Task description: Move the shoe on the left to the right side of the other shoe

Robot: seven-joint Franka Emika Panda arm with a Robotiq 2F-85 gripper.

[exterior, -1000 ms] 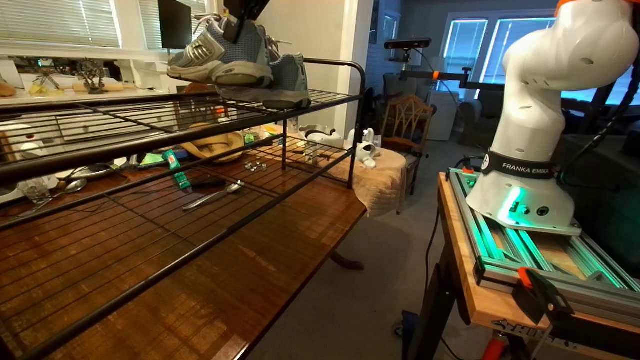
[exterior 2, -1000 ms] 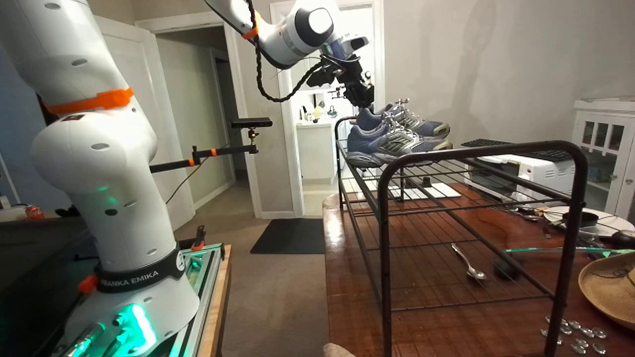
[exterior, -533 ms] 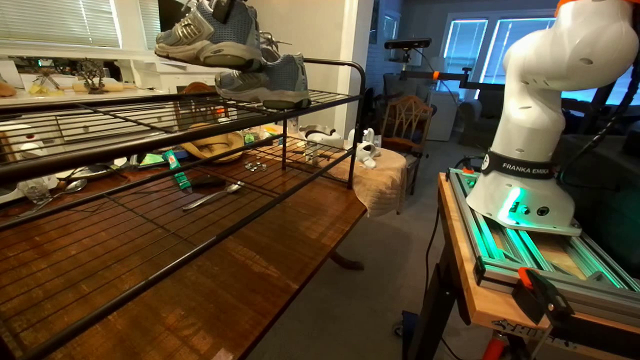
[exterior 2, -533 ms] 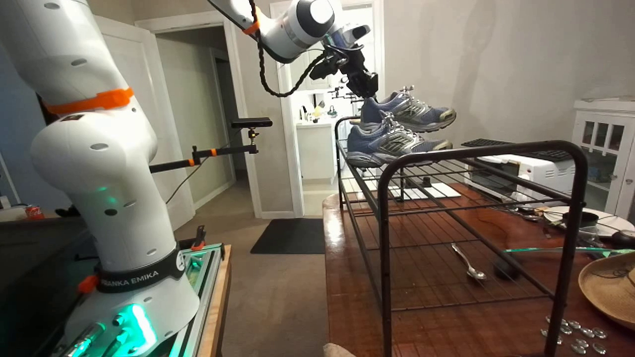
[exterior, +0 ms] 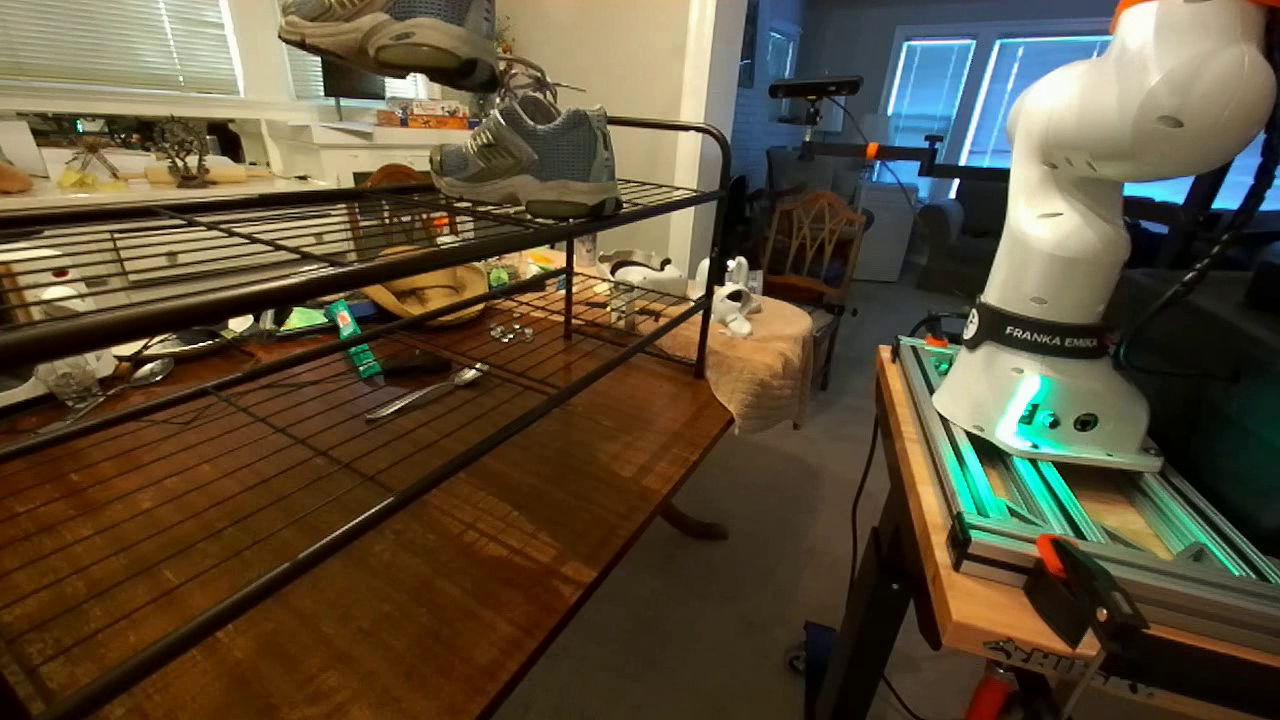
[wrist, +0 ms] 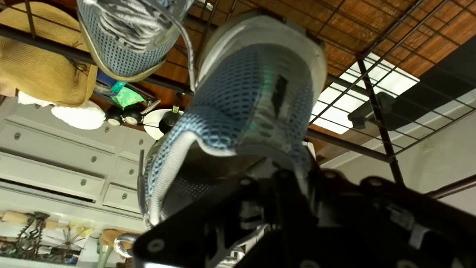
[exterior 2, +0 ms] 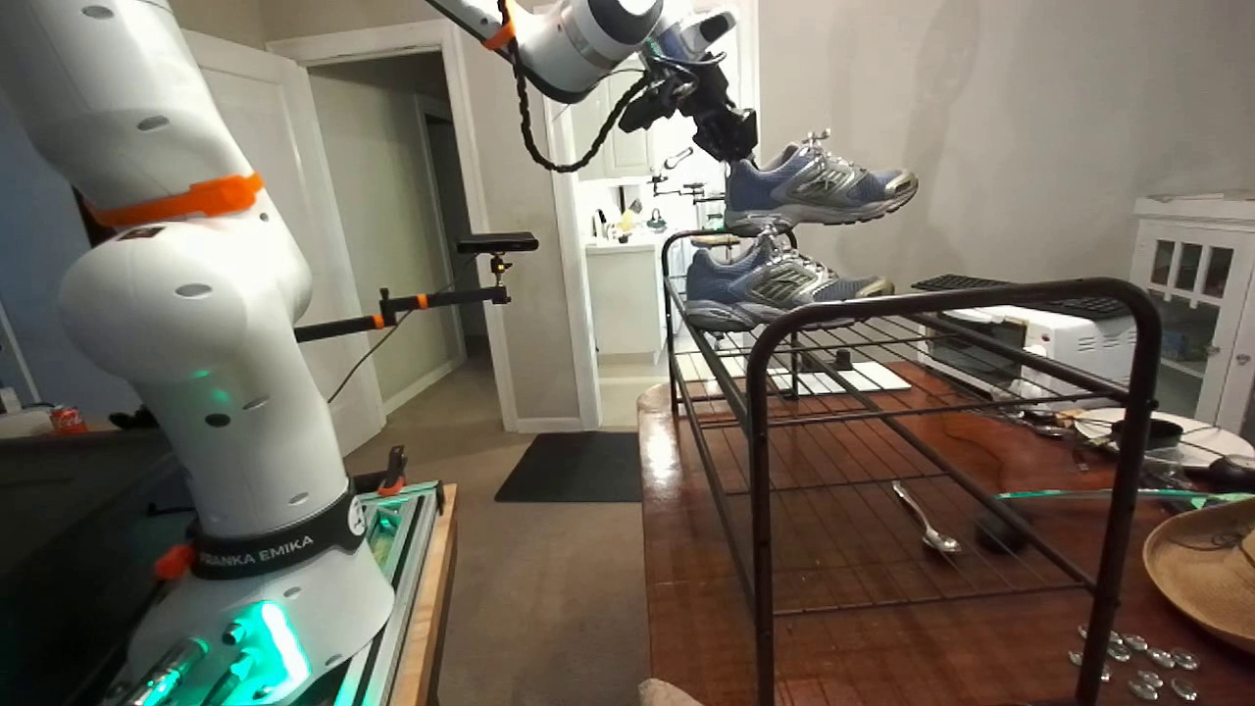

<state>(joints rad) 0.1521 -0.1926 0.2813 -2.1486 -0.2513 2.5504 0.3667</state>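
Two blue-grey running shoes with silver trim are in view. My gripper is shut on the heel wall of the raised shoe. In the wrist view the gripper has its fingers on both sides of that heel collar, and the shoe hangs beyond them. The raised shoe also shows, cut off at the top, in an exterior view; the gripper is out of that view. The other shoe rests on the rack's top shelf, lower than the held shoe; it also shows in the wrist view.
The black wire rack stands on a brown wooden table. On the table are a spoon, a straw hat and a white toaster oven. The rack's end rails rise above the shelf.
My gripper and the held shoe have risen off the shelf, above the resting shoe, and shifted slightly forward over the rack. The other shoe has not moved.
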